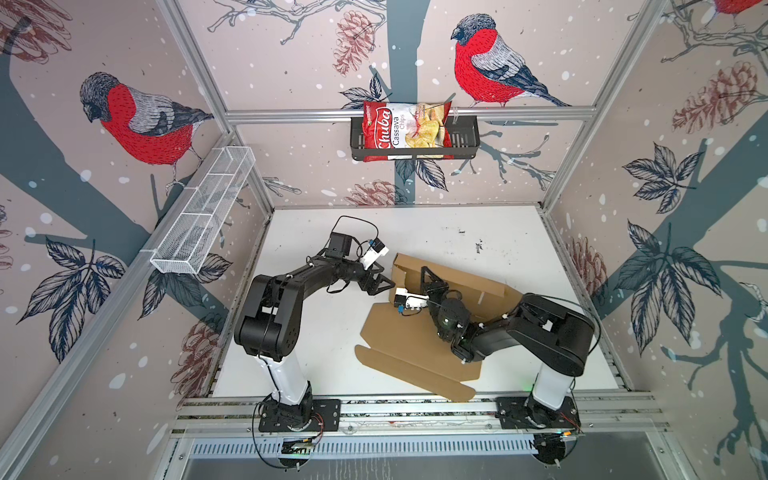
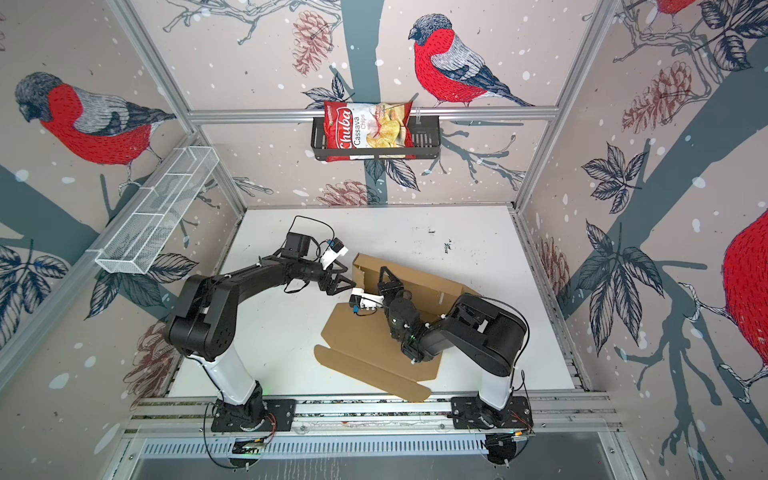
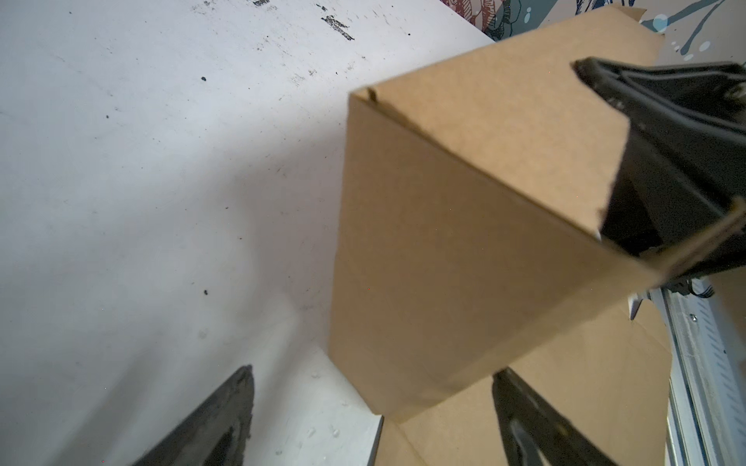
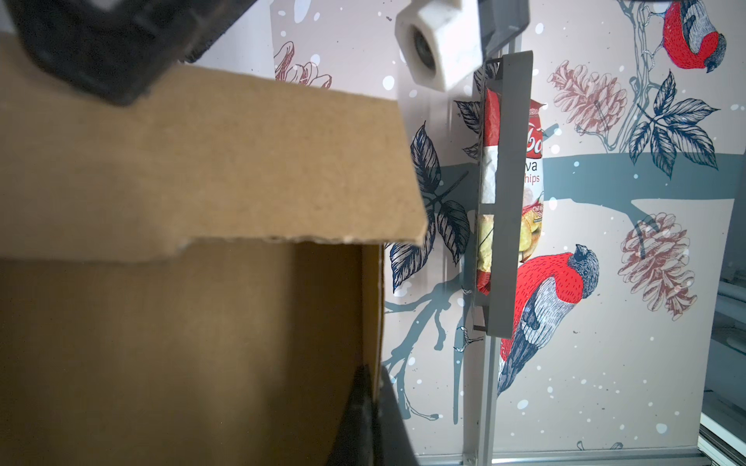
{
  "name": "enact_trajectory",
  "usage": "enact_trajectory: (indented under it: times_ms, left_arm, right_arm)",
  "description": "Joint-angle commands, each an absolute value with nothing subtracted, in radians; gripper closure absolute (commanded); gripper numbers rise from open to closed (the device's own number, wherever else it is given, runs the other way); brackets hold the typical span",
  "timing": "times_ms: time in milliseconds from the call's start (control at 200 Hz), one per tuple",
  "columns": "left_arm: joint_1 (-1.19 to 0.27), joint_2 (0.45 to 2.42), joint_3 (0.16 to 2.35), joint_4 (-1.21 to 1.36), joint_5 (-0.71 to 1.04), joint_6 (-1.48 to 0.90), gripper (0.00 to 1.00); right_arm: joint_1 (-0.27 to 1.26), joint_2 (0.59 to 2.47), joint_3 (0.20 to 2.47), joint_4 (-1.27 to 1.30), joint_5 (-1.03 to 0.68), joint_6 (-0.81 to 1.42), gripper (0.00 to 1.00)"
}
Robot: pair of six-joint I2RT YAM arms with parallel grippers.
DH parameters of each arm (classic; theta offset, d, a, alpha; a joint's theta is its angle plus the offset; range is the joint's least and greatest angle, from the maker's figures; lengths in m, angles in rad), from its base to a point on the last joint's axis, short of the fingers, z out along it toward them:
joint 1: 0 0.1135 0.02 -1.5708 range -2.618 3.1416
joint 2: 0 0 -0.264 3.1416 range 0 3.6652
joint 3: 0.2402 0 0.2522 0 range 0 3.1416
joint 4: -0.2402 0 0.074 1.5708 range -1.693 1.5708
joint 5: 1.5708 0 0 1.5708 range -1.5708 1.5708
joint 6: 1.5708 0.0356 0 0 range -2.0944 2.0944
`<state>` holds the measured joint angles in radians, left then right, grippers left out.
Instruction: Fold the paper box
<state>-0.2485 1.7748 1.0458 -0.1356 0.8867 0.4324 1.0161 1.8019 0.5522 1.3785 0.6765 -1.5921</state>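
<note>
The left gripper is standing wide open and is holding nothing. A raised wall of the paper box is standing just ahead of its fingers (touching or not, I cannot tell). The right gripper is fully closed, pinching another raised wall of the box. The flat flaps are lying beneath its wrist on the table.

Plain unprinted brown all over the paper box. White with black scuffs on the bench. Red, white and yellow print on the chips bag, in a black basket. White mesh on the side basket. Pale pink wallpaper with red-breasted grey birds, dark blue leaves, brownish pine cones.
</note>
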Motion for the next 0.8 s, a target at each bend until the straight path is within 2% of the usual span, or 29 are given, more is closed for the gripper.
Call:
enact_trajectory:
  times_ms: [0, 450, 795]
  left_arm:
    - [-0.25, 1.78, 1.052, -0.067, 0.883, 0.399, 0.1]
    - [-0.319, 1.764, 1.009, 0.089, 0.725, 0.256, 0.14]
    - [-0.402, 1.731, 0.904, 0.272, 0.565, 0.139, 0.33]
  right_arm:
    - [1.016, 1.798, 0.557, 1.391, 0.658, -1.562, 1.0]
    - [1.009, 1.753, 0.559, 1.311, 0.639, -1.502, 1.0]
    - [0.999, 1.747, 0.577, 1.261, 0.63, -1.464, 1.0]
